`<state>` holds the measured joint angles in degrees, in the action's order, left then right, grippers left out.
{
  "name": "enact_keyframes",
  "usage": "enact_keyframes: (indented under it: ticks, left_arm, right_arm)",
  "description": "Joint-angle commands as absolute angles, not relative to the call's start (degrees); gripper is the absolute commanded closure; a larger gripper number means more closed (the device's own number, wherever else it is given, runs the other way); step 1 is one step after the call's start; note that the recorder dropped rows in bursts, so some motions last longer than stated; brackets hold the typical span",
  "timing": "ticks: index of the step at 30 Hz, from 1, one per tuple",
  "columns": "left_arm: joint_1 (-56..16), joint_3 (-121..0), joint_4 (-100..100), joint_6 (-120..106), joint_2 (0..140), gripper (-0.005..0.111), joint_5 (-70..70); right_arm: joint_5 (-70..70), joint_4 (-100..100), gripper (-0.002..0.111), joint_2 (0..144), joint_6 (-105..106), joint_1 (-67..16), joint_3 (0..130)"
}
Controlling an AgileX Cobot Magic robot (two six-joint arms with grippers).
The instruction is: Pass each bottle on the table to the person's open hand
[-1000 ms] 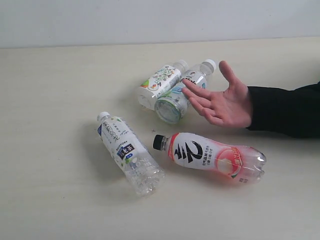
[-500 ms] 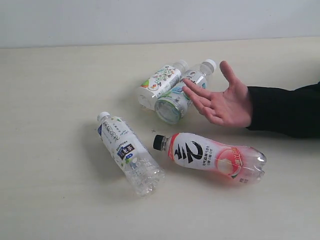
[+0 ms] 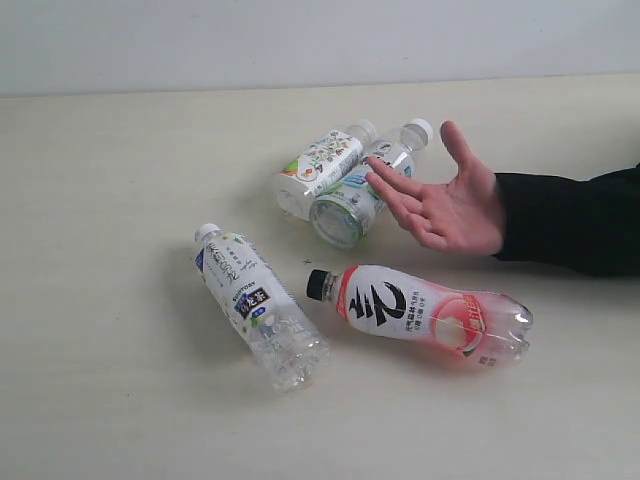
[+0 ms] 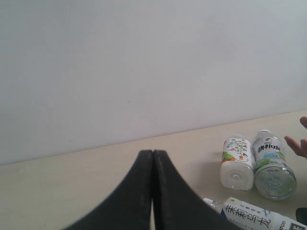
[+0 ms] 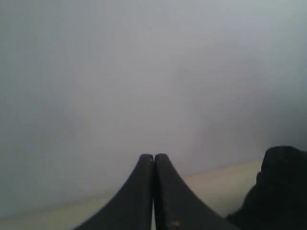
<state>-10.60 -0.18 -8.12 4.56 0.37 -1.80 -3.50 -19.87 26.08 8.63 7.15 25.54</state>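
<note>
Black-fingered, waiting with left hand (image 4: pixel 152 155) and right hand (image 5: pixel 154 158) pressed together, empty; likely starting first handover, needing opening over near-left blue-label bottle (image 3: pixel 258 305), then reaching person's open hand (image 3: pixel 450 205).

open: table (image 3: pixel 90 330) left side | far bottles (image 3: pixel 318 165) side by side, hand (image 3: pixel 455 205) just beside | black-capped bottle (image 3: pixel 420 312), blue-label bottle (image 3: pixel 255 300) apart
</note>
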Motion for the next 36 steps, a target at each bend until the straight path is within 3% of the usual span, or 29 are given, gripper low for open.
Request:
enact_keyframes:
  ticks: [1,9,19,24,29,36]
  left_arm:
    - [-10.4,0.0,-8.42,4.75,0.0,0.106,-1.69]
    - [-10.4,0.0,-8.42,4.75,0.0,0.106,-1.69]
    - [-10.4,0.0,-8.42,4.75,0.0,0.106,-1.69]
    - [-10.4,0.0,-8.42,4.75,0.0,0.106,-1.69]
    - [-10.4,0.0,-8.42,4.75,0.0,0.106,-1.69]
    - [-10.4,0.0,-8.42,4.75,0.0,0.106,-1.69]
  right_arm:
    - [-26.86,-17.53,0.108,40.56,21.68,7.02,37.56]
    - [-57.31,-22.99,0.108,66.3,32.41,5.33,55.63]
    - [-61.97,-22.2,0.105,77.36,47.07,-9.78,58.13]
    - [-60.51,-17.52,0.084,79.67,49.68,-15.68,58.13]
    - [-58.66,-15.89,0.052,82.6,49.95,-19.71,58.13]
    - [-55.59,-14.44,0.04,88.45,49.95,-23.12,58.13]
